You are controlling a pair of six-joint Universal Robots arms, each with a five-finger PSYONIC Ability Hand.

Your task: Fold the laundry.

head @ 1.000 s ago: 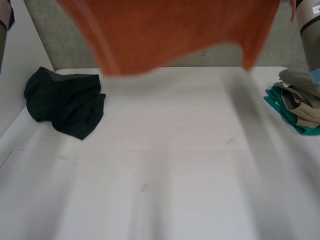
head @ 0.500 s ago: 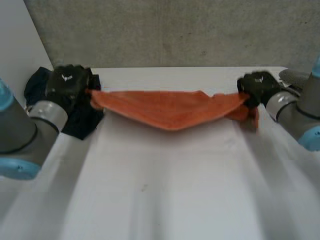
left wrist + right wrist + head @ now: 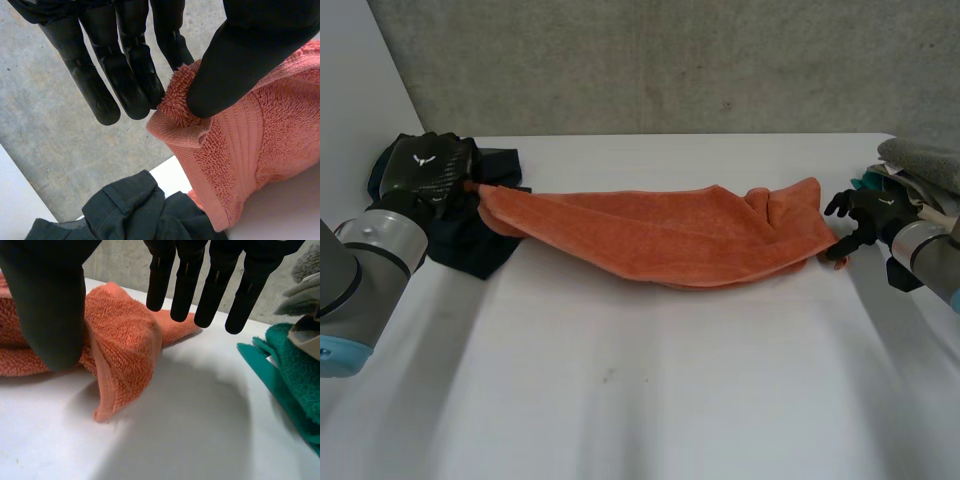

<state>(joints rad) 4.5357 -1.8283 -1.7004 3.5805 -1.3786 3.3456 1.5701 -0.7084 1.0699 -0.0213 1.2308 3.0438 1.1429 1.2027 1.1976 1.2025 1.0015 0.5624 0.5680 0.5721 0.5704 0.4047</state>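
An orange towel [image 3: 660, 235] lies stretched across the far part of the white table [image 3: 650, 400], bunched lengthwise. My left hand [image 3: 425, 170] is at its left corner. In the left wrist view that hand [image 3: 125, 65] pinches the towel's corner [image 3: 200, 125] between thumb and fingertips, well above the table. My right hand [image 3: 865, 215] is at the towel's right end. In the right wrist view its fingers [image 3: 215, 280] are straight and spread from the thumb, and the towel's right corner [image 3: 120, 340] lies loose on the table under them.
A crumpled dark garment [image 3: 470, 245] lies at the table's far left, right under and behind my left hand, and shows below the towel corner [image 3: 135, 215]. A stack of folded cloths [image 3: 920, 180], green [image 3: 295, 385] and grey, sits at the far right edge.
The towel came down from high in front of the camera onto the table. Both hands lowered and spread apart. The right hand opened and released its corner.
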